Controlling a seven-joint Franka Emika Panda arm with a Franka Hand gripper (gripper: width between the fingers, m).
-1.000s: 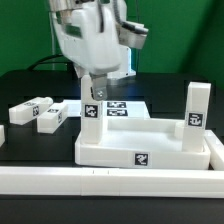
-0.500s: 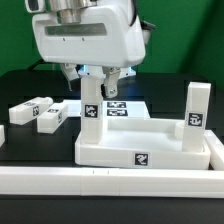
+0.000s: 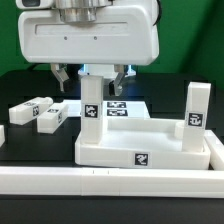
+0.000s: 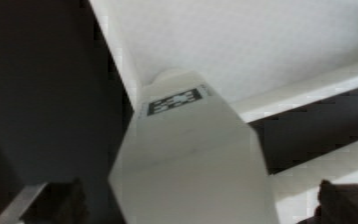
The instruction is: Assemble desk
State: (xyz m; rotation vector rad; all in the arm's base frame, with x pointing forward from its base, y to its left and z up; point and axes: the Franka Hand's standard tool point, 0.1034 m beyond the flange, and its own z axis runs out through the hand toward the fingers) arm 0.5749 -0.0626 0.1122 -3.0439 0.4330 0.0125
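Observation:
The desk slab (image 3: 150, 143) lies upside down, white with a raised rim. Two white legs stand upright on it, one at its left corner (image 3: 91, 112) and one at its right corner (image 3: 196, 108). My gripper (image 3: 90, 76) hovers just over the left leg, open, with a finger (image 3: 62, 76) on either side and touching nothing. In the wrist view the same leg (image 4: 186, 160) with its tag rises between my fingers (image 4: 44, 203), and my gripper (image 4: 190, 208) is open around it. The slab (image 4: 247, 45) lies behind. Two loose legs (image 3: 32, 107) (image 3: 52, 118) lie at the exterior view's left.
The long white border rail (image 3: 110, 181) runs along the front. The marker board (image 3: 122, 107) lies behind the slab. Another white piece (image 3: 2, 134) shows at the left edge of the exterior view. The table is black.
My fingers have stayed open around the left leg. The hand has turned and fills more of the exterior view. The leg stays upright.

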